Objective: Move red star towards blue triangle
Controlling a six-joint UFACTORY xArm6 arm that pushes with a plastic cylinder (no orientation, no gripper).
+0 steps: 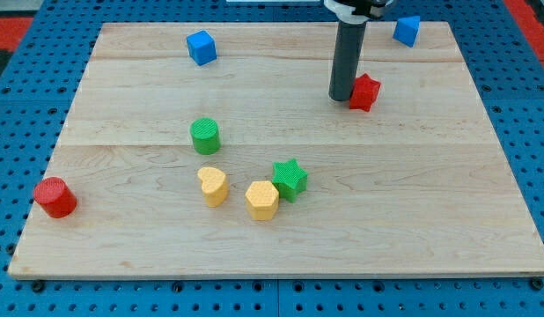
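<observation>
The red star [365, 92] lies on the wooden board in the upper right part of the view. My tip [341, 97] stands right against the star's left side, touching it or nearly so. The blue triangle [407, 29] lies near the board's top right edge, up and to the right of the star. The rod rises from the tip toward the view's top.
A blue cube [201, 47] sits at the upper left. A green cylinder [204, 136] is left of centre. A yellow heart [213, 186], a yellow hexagon [261, 200] and a green star [290, 179] cluster below centre. A red cylinder [55, 197] sits at the left edge.
</observation>
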